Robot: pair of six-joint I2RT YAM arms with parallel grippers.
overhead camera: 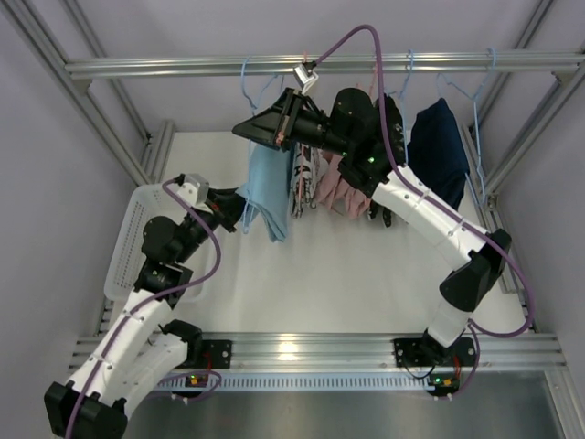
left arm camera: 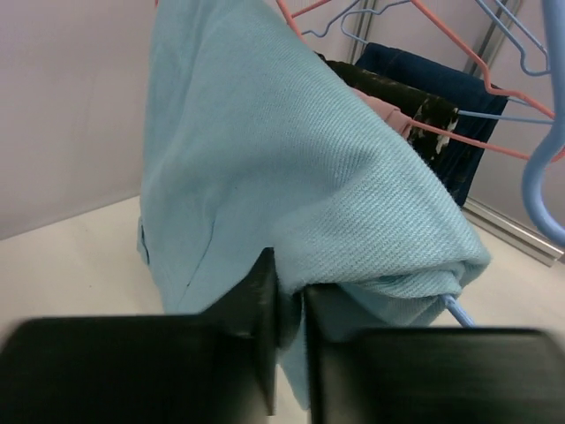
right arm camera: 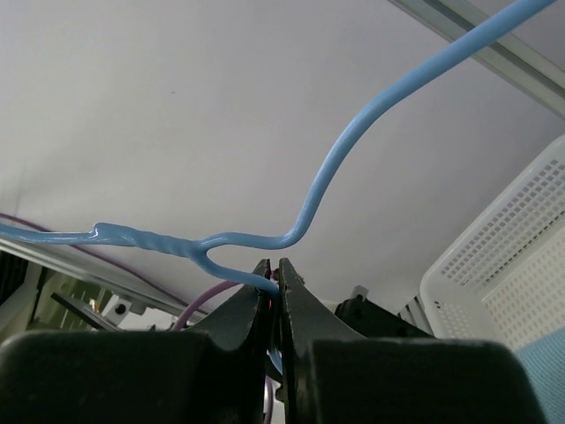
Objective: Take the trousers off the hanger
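Note:
The light blue trousers (overhead camera: 268,194) hang folded over a blue wire hanger (overhead camera: 249,82) on the rail, at the left of the row. The white trousers with black print (overhead camera: 304,178) and the dusty pink trousers (overhead camera: 335,188) hang just to their right. My left gripper (overhead camera: 239,208) is shut on the lower fold of the light blue trousers (left arm camera: 265,159), the cloth pinched between its fingers (left arm camera: 265,300). My right gripper (overhead camera: 241,128) is above them, shut on the blue hanger's wire (right arm camera: 309,194) just below its twisted neck.
A dark navy garment (overhead camera: 439,137) hangs at the right of the rail (overhead camera: 183,66). A white perforated basket (overhead camera: 128,238) stands at the table's left edge, also in the right wrist view (right arm camera: 503,256). Pink and blue hangers (left arm camera: 459,141) crowd beside the trousers.

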